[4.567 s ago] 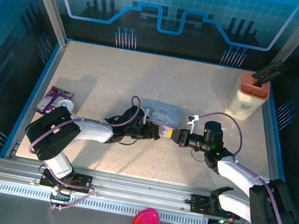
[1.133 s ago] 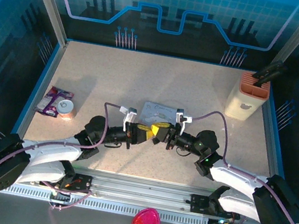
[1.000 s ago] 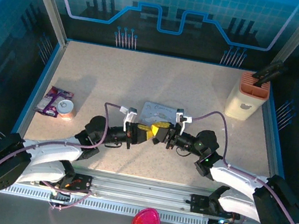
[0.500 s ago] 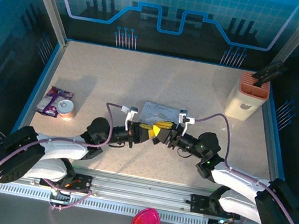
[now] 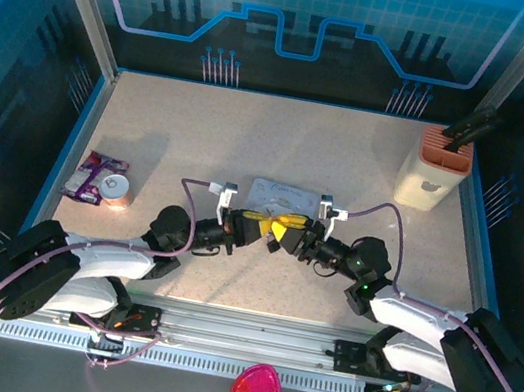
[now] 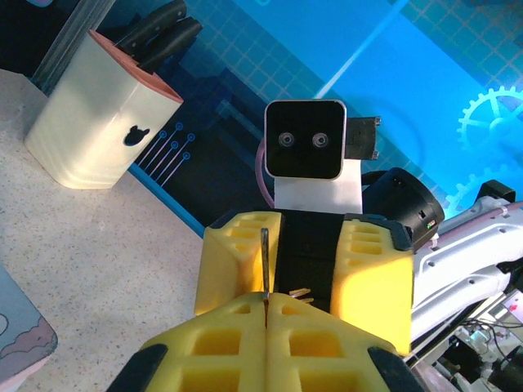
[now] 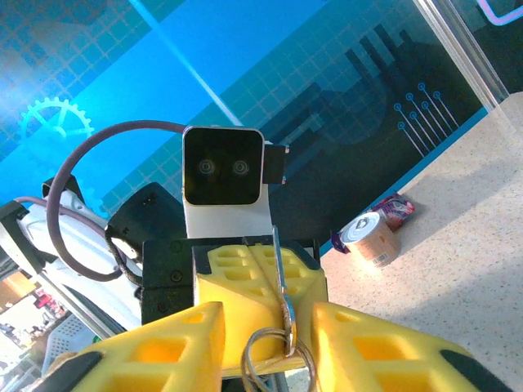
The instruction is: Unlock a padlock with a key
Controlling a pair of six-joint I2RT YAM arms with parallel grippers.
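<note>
Right wrist: right gripper (image 7: 268,317) newly parted around key ring (image 7: 275,357); key (image 7: 278,257) clamped opposite by closed left gripper (image 7: 263,273); handover likely complete.

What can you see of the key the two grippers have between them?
The key is a thin, flat sliver of grey metal, seen edge-on. The left gripper, shut, pinches one end between its yellow fingers. The other end sticks out into the gap of the open right gripper, whose fingers seem clear of it. That end has a small hole carrying a wire ring.
</note>
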